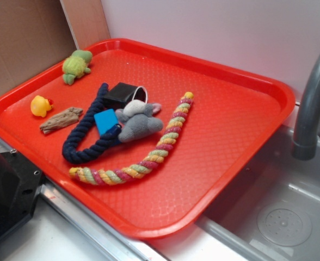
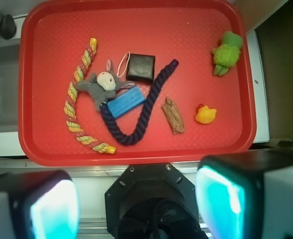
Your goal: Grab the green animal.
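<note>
soft, even light is filling both views, and nothing on the tray is lying in deep shade. in the exterior view a pale sheen is spreading over the red tray [image 1: 231, 125] at centre right, and the toys are casting only faint, short shadows. the lower left of that frame is sinking into black. in the wrist view the claw [image 2: 139, 206] fingers [image 2: 52, 206] are looming blurred and out of focus along the bottom edge, their pads glowing cyan, while the tray above is staying fairly sharp. both pictures are looking slightly grainy, with saturated reds.
</note>
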Action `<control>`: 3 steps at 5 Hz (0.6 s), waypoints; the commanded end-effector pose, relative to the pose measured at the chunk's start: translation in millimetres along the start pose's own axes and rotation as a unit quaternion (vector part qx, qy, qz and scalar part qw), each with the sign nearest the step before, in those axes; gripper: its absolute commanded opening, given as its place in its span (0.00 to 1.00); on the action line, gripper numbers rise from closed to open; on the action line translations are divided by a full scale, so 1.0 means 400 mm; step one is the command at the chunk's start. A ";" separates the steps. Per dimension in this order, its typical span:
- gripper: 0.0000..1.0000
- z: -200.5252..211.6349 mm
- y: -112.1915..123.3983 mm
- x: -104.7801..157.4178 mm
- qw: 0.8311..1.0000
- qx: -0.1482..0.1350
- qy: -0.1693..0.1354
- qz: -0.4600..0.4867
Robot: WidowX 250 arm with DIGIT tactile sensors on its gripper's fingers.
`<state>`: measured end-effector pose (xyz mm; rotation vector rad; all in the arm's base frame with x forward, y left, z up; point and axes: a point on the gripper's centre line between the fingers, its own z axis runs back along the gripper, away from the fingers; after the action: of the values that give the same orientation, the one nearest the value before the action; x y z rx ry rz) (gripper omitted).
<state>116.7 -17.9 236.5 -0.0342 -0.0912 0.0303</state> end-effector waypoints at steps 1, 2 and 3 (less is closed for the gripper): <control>1.00 0.000 0.000 0.000 1.000 0.000 0.000 0.000; 1.00 -0.119 0.124 -0.021 0.994 0.061 0.006 0.089; 1.00 -0.170 0.206 -0.033 0.986 0.078 -0.020 0.143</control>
<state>105.8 57.1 159.4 0.0957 -0.1049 0.3234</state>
